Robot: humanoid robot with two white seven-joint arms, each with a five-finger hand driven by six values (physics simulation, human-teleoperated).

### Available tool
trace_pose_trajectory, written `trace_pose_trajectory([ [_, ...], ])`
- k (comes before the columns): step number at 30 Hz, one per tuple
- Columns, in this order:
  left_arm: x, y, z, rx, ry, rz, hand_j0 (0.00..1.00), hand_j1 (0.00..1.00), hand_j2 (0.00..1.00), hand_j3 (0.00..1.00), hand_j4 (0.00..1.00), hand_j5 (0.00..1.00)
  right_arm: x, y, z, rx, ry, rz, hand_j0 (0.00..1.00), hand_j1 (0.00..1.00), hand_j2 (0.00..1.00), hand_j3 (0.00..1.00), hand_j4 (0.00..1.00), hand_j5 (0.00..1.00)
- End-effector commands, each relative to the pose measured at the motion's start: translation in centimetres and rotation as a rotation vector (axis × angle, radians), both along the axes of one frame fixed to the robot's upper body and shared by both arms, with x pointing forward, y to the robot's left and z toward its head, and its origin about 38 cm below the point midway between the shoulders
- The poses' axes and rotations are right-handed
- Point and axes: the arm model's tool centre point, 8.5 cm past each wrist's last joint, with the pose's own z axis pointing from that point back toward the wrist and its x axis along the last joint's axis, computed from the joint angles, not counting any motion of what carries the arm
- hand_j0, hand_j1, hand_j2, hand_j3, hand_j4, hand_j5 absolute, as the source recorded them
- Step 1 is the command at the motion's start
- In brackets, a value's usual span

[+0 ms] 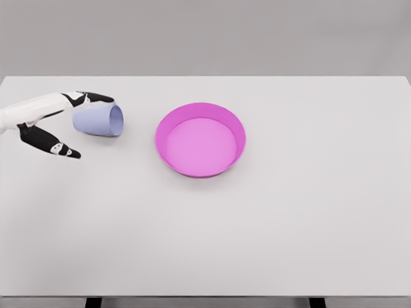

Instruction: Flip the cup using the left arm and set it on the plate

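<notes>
A pale blue cup [99, 120] lies on its side on the white table, its mouth facing right toward the plate. The magenta plate [200, 139] sits near the table's middle, with nothing in it. My left hand [67, 125] comes in from the left edge and brackets the cup's base end: the upper fingers [90, 97] lie along the cup's far side, the thumb [54, 145] reaches out on the near side. The fingers are spread and not closed on the cup. The right arm is out of view.
The white table [289, 224] spans the whole view, its front edge near the bottom of the picture and its far edge against a grey wall.
</notes>
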Motion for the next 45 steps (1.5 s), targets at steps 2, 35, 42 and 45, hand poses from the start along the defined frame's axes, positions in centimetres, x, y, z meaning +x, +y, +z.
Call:
trace_pose_trajectory([
  [2,0.7,0.3,0.3,-0.031,-0.009,0.028,1.00,1.00,1.00,1.00,1.00,1.00,0.0,0.0,0.0,0.000,-0.001,0.001,1.00,1.00,1.00,1.00,1.00,1.00],
  [35,6.8,-1.1,-5.2,0.240,0.152,0.225,1.00,1.00,1.00,1.00,1.00,1.00,0.0,0.0,0.0,0.000,0.001,0.001,1.00,1.00,1.00,1.00,1.00,1.00],
  [42,8.8,-2.8,-5.9,0.212,0.157,0.235,1.00,1.00,1.00,1.00,1.00,1.00,0.0,0.0,0.0,0.000,0.000,0.000,1.00,1.00,1.00,1.00,1.00,1.00],
  [45,9.4,-2.7,-6.4,0.221,0.166,0.250,1.00,1.00,1.00,1.00,1.00,1.00,0.0,0.0,0.0,0.000,-0.001,0.000,1.00,1.00,1.00,1.00,1.00,1.00],
])
